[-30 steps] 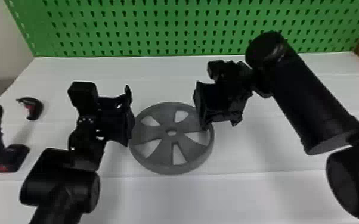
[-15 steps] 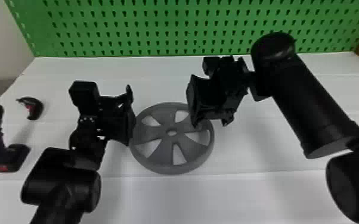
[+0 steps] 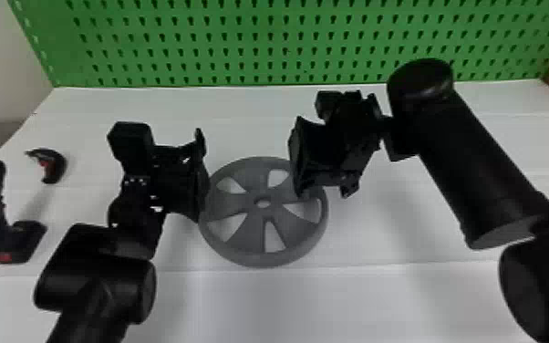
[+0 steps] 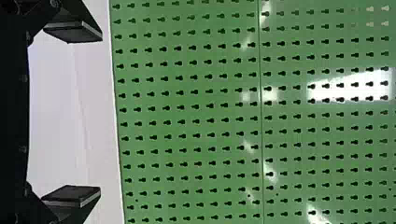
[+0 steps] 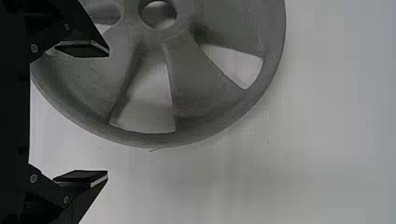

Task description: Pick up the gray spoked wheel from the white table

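Note:
The gray spoked wheel lies flat on the white table. At its left edge stands my left gripper, partly overlapping the rim from above in the head view. My right gripper is over the wheel's right part and covers some of its rim. In the left wrist view, the left gripper has its fingers wide apart with nothing between them. In the right wrist view, the right gripper is also open, and the wheel lies beyond its fingers, its rim crossing the space between them.
A black and red power tool lies on the table at the far left, with a small curved black and red item behind it. A green pegboard stands along the table's back edge.
My right gripper has shifted left over the wheel's right side and turned somewhat. The left arm and the wheel have stayed essentially where they were.

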Motion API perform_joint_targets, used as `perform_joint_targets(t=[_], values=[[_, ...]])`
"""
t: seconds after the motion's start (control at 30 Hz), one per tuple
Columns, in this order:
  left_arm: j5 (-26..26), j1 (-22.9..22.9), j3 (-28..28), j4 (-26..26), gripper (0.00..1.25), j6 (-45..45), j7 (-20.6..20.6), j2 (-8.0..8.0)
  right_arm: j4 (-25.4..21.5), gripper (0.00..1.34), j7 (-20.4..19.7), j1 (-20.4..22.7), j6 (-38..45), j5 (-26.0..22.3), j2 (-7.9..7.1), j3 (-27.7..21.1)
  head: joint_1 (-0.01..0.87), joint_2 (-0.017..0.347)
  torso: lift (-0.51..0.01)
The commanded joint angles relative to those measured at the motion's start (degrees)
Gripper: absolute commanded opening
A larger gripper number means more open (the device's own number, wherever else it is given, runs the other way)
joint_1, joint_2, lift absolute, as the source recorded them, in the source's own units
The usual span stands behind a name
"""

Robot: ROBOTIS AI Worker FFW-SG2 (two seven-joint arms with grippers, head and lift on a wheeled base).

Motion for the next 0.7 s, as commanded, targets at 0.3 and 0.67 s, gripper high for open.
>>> perform_joint_targets(t=[0.3,0.67], values=[[0.4,-0.4,-0.4,0.1,1.12,-0.3,0.3,0.00,4.3,0.99,0.1,1.4,-7.5,0.2,0.14,1.6,0.770,0.052,-0.105],[0.6,-0.1,-0.5,0.1,1.12,-2.5,0.3,0.00,6.2,0.99,0.2,1.8,-11.7,1.5,0.14,3.5,0.770,0.052,-0.105]])
